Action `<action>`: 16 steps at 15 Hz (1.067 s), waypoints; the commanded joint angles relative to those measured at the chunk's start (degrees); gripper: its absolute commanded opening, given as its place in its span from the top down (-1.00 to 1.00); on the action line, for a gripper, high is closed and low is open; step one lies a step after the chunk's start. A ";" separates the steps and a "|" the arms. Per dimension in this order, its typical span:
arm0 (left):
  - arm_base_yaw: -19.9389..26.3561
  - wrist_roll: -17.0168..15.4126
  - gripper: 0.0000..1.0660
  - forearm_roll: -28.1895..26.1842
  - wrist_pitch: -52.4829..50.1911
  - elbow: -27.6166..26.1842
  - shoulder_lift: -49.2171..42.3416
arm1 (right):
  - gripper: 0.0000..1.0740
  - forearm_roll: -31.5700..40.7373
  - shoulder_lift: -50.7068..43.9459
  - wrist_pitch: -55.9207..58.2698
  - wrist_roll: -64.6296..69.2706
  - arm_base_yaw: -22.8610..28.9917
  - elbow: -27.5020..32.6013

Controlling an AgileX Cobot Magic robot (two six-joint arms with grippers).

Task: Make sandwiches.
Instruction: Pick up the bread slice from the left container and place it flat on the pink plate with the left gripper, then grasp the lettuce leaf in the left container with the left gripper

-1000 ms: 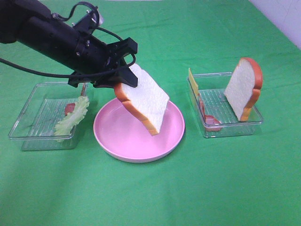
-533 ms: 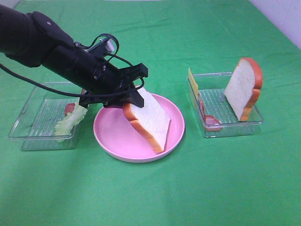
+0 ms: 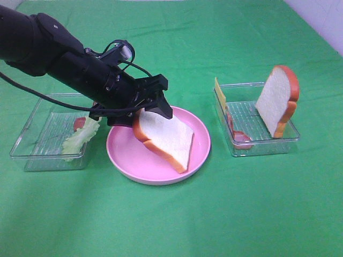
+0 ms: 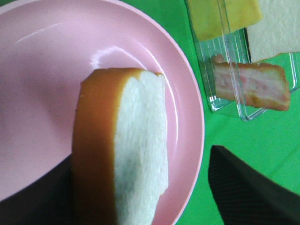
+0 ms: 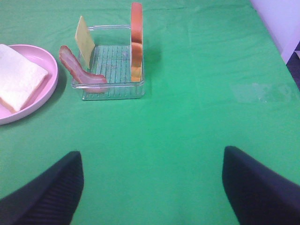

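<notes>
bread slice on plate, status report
Left end effector open, straddling bread slice. Slice resting on pink plate. Right end effector open, empty. Nothing in the way.

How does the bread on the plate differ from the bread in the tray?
The plate slice lies tilted in the pink plate; the tray slice stands nearly upright in the clear tray. The left gripper hovers at the plate slice, not the tray slice. Both are white, orange-brown crusted.

A white bread slice (image 3: 166, 136) with orange-brown crust lay tilted on the pink plate (image 3: 126, 150) at centre. At right, a second slice (image 3: 276, 101) stood upright near yellow cheese (image 3: 220, 93) and bacon (image 3: 239, 138). Pale lettuce (image 3: 80, 136) lay at left.
</notes>
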 commanded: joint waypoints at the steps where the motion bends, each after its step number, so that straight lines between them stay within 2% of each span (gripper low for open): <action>1: -0.29 0.29 -0.33 4.41 3.27 -1.60 -0.17 | -0.43 -0.29 -0.46 -0.52 -0.69 -0.23 0.00; 3: -0.29 -3.44 -0.33 9.74 5.10 -3.84 -0.17 | -0.43 -0.29 -0.46 -0.52 -0.69 -0.23 0.00; 4: -0.29 -7.45 -0.33 14.44 6.70 -5.50 -0.17 | -0.43 -0.29 -0.46 -0.52 -0.69 -0.23 0.00; 5: -0.29 -15.47 -0.33 24.92 10.89 -9.22 -0.17 | -0.43 -0.29 -0.46 -0.52 -0.69 -0.23 0.00; 6: -0.29 -19.65 -0.33 29.97 13.29 -11.34 -0.17 | -0.43 -0.29 -0.46 -0.52 -0.69 -0.23 0.00; 7: -0.29 -20.86 -0.33 31.46 14.27 -12.26 -0.17 | -0.43 -0.29 -0.46 -0.52 -0.69 -0.23 0.00; 8: -0.29 -23.15 -0.33 34.84 17.82 -15.99 -0.17 | -0.43 -0.29 -0.46 -0.52 -0.69 -0.23 0.00; 11: -0.29 -25.90 -0.33 39.36 23.66 -22.63 -0.17 | -0.43 -0.29 -0.46 -0.52 -0.69 -0.23 0.00; 14: -0.29 -31.51 -0.33 47.27 32.95 -30.42 -0.17 | -0.43 -0.29 -0.46 -0.52 -0.69 -0.23 0.00; 16: -0.11 -35.01 -0.33 52.88 37.93 -33.69 -0.11 | -0.43 -0.29 -0.46 -0.52 -0.69 -0.23 0.00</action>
